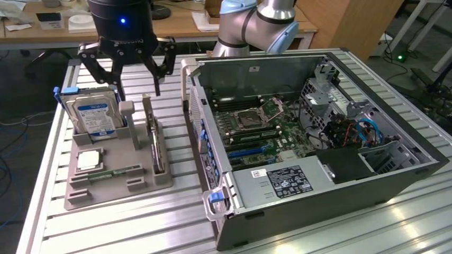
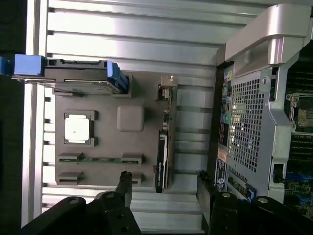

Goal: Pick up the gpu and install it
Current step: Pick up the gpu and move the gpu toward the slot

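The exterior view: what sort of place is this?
Likely a robotics lab or test workshop: a robot arm reaches over a slatted metal table carrying an opened computer case and a grey tray of parts, with office desks behind.

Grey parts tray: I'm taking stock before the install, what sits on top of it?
On the tray: an upright hard drive, a flat CPU, a memory stick, and the gpu standing on edge. Slotted lower edges are hidden.
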You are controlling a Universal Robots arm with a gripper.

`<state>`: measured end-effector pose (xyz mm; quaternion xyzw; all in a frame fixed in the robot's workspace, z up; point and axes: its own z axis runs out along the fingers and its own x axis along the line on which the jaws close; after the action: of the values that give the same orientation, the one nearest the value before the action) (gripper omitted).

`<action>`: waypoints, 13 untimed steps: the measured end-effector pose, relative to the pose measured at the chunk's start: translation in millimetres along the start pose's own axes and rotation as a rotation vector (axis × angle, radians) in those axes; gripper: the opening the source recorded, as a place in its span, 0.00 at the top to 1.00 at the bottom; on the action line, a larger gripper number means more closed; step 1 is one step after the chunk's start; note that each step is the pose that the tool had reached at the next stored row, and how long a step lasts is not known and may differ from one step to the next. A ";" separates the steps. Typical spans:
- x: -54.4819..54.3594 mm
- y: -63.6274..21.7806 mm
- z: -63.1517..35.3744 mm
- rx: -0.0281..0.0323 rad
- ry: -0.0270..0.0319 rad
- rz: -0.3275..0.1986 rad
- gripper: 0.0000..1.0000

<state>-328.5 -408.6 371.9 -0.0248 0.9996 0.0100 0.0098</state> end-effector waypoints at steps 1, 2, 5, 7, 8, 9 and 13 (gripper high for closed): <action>-0.1 -0.1 0.9 0.0013 0.0002 -0.003 0.35; 0.0 -0.1 2.3 0.0013 0.0003 -0.005 0.35; 0.2 -0.1 6.7 0.0013 0.0003 -0.009 0.35; 0.3 -0.2 9.5 0.0013 0.0004 -0.011 0.35; 0.3 -0.2 10.9 0.0012 0.0004 -0.012 0.35; 0.3 -0.2 12.3 0.0012 0.0005 -0.013 0.35; 0.4 -0.5 17.6 0.0011 0.0005 -0.018 0.35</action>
<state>-328.5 -408.7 354.3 -0.0337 0.9993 0.0094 0.0096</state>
